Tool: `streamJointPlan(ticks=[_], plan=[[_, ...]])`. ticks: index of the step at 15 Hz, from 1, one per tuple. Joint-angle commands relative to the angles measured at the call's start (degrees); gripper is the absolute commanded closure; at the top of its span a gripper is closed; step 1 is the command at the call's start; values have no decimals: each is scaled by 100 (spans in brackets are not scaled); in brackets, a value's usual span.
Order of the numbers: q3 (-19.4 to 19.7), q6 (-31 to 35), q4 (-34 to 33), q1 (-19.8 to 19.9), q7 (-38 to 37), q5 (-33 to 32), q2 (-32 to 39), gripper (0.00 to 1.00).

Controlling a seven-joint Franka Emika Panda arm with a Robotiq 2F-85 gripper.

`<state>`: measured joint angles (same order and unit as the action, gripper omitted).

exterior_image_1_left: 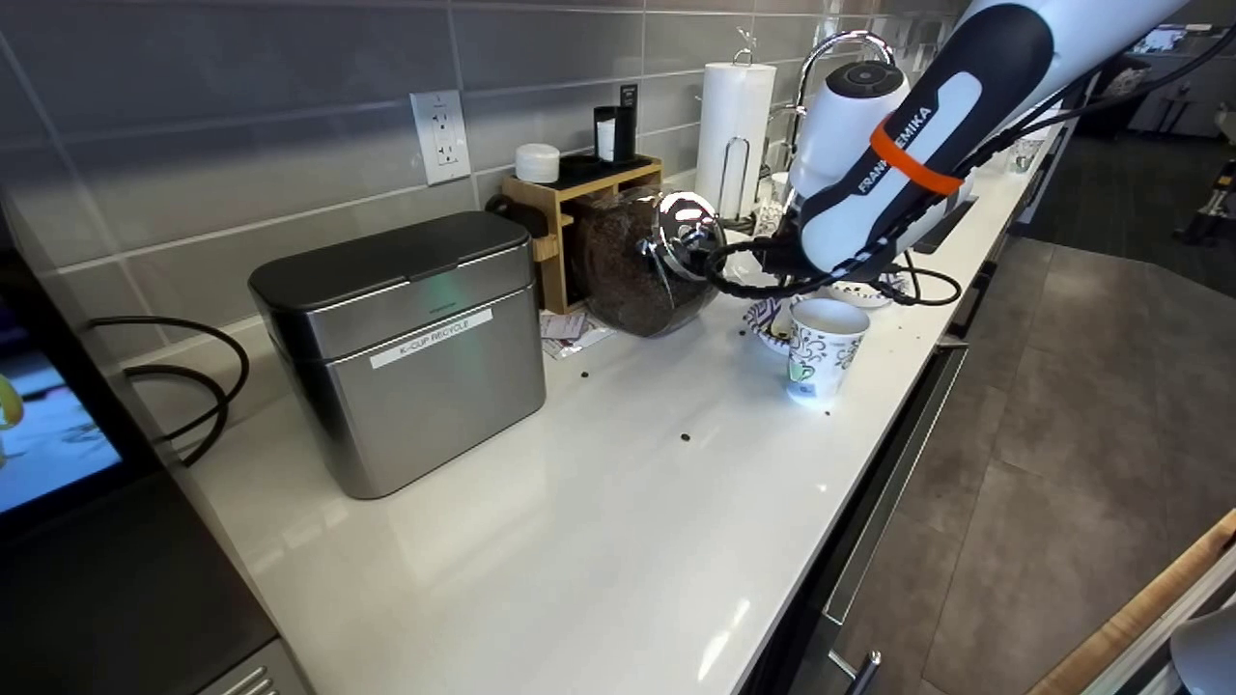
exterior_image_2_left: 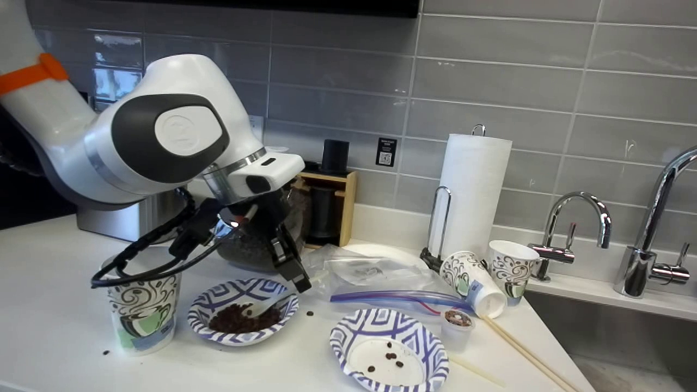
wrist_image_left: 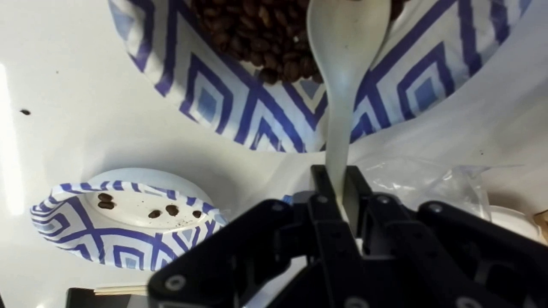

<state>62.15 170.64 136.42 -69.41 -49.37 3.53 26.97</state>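
My gripper (wrist_image_left: 337, 172) is shut on the handle of a white plastic spoon (wrist_image_left: 344, 47), which runs forward from between the fingertips. The spoon's bowl end lies over dark coffee beans (wrist_image_left: 261, 47) in a blue-and-white patterned paper bowl (wrist_image_left: 274, 115). In an exterior view the gripper (exterior_image_2_left: 298, 280) points down at the right rim of that bowl (exterior_image_2_left: 204, 313), with the spoon (exterior_image_2_left: 270, 305) reaching into the beans (exterior_image_2_left: 234, 321). Beside the bowl stands an upright patterned paper cup (exterior_image_2_left: 144, 310); its inside is hidden there. The same cup (exterior_image_1_left: 823, 352) shows in another exterior view.
A second patterned bowl (exterior_image_2_left: 348, 332) holds several loose beans. Nearby lie a clear zip bag (exterior_image_2_left: 370, 272), a tipped cup (exterior_image_2_left: 463, 275), a small tub (exterior_image_2_left: 456, 329) and chopsticks (exterior_image_2_left: 531, 354). Behind are a bean jar (exterior_image_1_left: 628, 261), paper towels (exterior_image_2_left: 474, 190) and a metal bin (exterior_image_1_left: 444, 386).
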Motion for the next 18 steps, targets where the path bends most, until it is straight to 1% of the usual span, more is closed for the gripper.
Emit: streamJointPlan(ticks=[1,6,8,11,15,18], plan=[[-237,-250,42,188,155,60,-326,97],[-414,-445,43,339,98,-49,-509,97],[-384,-565,24,302,102,26,-524,97],[-183,-625,-35,190,-81,2,-350,97],[63,-358,0,62,-306,10,-284,97],[70,-432,-11,38,-281,-19,-243,97]])
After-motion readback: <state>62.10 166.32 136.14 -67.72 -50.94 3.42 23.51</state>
